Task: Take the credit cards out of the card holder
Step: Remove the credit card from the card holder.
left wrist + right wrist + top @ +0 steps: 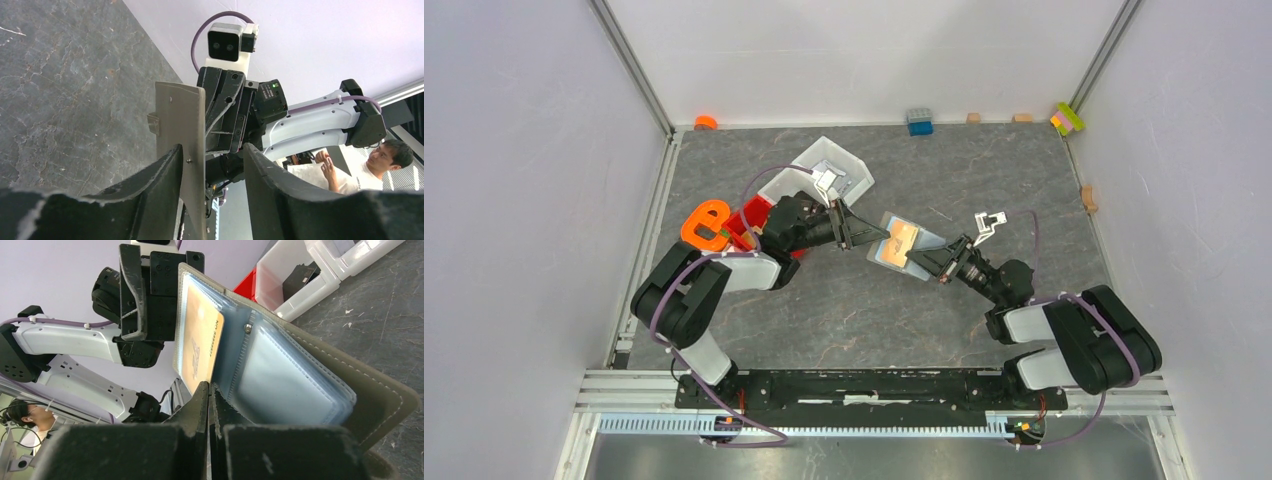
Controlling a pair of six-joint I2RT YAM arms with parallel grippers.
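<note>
Looking across your grey marbled table (984,170), find the white plastic bin (809,160). Just near-right of it, the taupe bifold card holder (320,375) hangs open. Your right gripper (207,386) pinches the edge of an orange-tan credit card, your left gripper (212,147) stands spread around one flap, and that card (200,340) sits sleeved inside.

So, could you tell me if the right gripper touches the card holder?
Touching: right wrist view shows the right gripper pinching the orange-tan card in the card holder.
</note>
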